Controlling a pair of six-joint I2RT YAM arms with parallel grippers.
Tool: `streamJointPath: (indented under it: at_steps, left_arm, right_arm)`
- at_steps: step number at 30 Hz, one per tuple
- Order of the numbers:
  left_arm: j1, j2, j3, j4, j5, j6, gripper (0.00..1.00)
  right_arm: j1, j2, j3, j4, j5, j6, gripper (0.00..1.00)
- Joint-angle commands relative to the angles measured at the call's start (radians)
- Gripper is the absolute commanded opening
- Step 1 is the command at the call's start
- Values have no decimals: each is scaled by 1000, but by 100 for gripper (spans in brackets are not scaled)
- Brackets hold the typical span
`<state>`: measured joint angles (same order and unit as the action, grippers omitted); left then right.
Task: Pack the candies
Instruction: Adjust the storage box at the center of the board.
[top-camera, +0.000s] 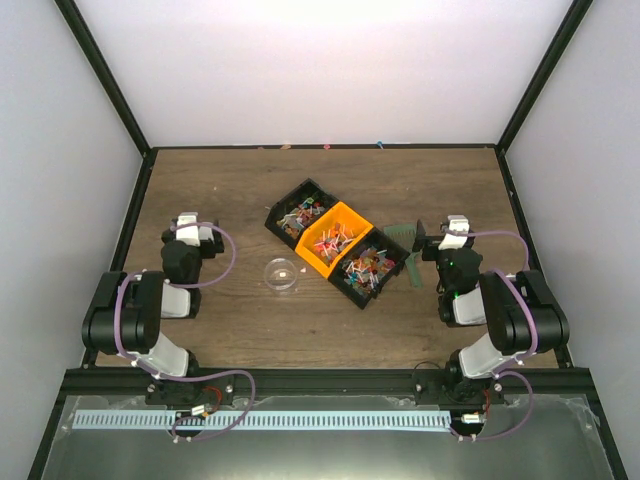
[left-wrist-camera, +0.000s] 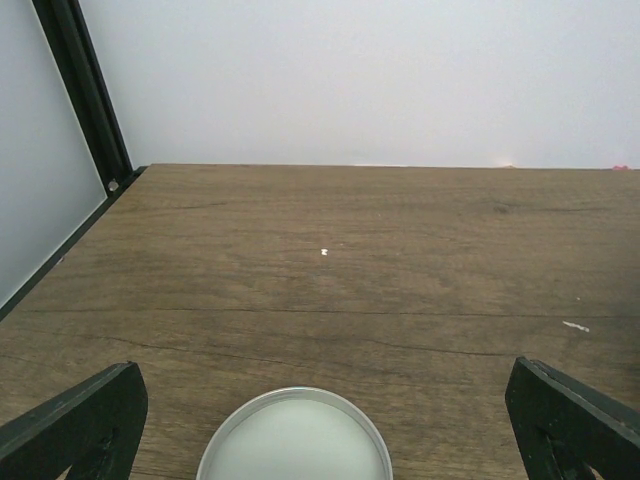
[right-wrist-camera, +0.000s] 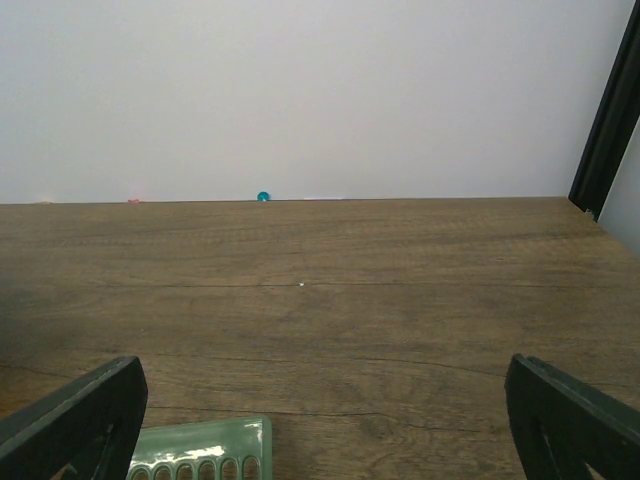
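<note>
Hands: both spread wide, both empty.
Left hand near a pale round disc; right hand near green scoop; candies in three bins, surface centre.

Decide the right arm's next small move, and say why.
Probably ease the right gripper down and slightly left onto the green plastic scoop. Its fingers stand open with nothing held, the scoop lies low between them, and the small wrapped candies sit in the black and orange bins, near the clear round jar.
</note>
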<state>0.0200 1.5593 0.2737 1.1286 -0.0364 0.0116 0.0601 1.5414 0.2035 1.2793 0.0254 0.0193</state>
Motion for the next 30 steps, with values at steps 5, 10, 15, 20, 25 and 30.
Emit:
streamJointPath:
  at_steps: [5,10,15,20,25,30]
  left_arm:
    - [0,-78,91,-163,114,55,100]
    - [-49,-153,170,-345,160,138,100]
    - [-114,-207,293,-506,276,182,100]
    - [-269,-139,574,-817,205,190,100]
    - [-424,16,827,-1090,239,185,100]
    - [-527,158,961,-1260,243,175,100]
  right_arm:
    - [-11,-13,18,15,10,3,100]
    - [-11,-172,127,-370,69,82,100]
    - [-11,-319,262,-718,-115,200,100]
    - [-12,-377,436,-1063,-214,227,100]
    - [-12,-356,601,-1277,-302,249,100]
    - [-12,-326,663,-1429,-260,380,100]
